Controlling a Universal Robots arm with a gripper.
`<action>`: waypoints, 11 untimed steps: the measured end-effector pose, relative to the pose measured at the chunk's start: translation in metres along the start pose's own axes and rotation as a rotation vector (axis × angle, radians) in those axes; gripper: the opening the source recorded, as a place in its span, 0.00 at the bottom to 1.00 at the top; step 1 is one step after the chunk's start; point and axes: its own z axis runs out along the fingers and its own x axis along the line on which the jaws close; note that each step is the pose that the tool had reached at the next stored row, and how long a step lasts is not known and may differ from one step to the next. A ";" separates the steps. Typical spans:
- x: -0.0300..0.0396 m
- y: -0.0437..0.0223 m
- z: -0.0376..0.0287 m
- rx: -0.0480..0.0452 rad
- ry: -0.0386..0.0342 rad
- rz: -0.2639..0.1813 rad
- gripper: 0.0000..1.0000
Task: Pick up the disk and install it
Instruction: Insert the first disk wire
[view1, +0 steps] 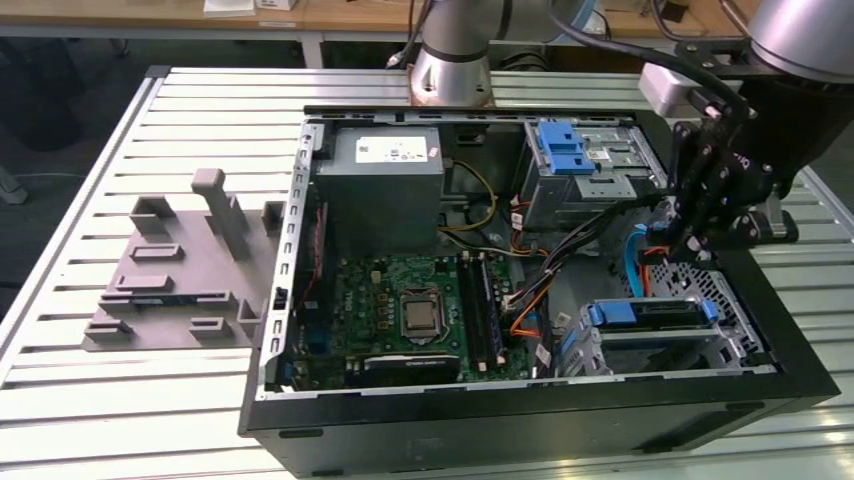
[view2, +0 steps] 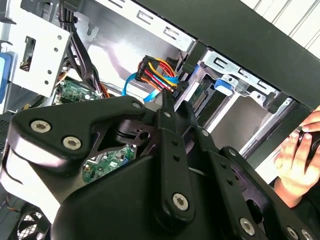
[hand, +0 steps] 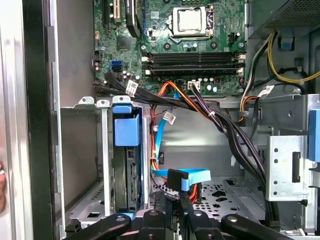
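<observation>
The disk (view1: 650, 313) with its blue bracket sits in the metal cage (view1: 742, 316) inside the open computer case (view1: 534, 420), and the gripper (view1: 689, 247) hangs just above it, fingers (hand: 170, 202) partly open around a black cable plug.

Past the gripper (hand: 172, 212), the disk (hand: 127, 165) shows one edge, its label hidden in its bay. Beside the gripper, a person's hand (view2: 295, 160) is cut off by the picture's edge.
</observation>
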 end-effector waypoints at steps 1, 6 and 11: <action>0.0000 0.0000 0.0004 0.0007 0.0016 0.000 0.25; -0.0001 0.0001 0.0019 0.0020 0.0078 0.000 0.25; -0.0001 0.0001 0.0021 0.0022 0.0120 0.000 0.17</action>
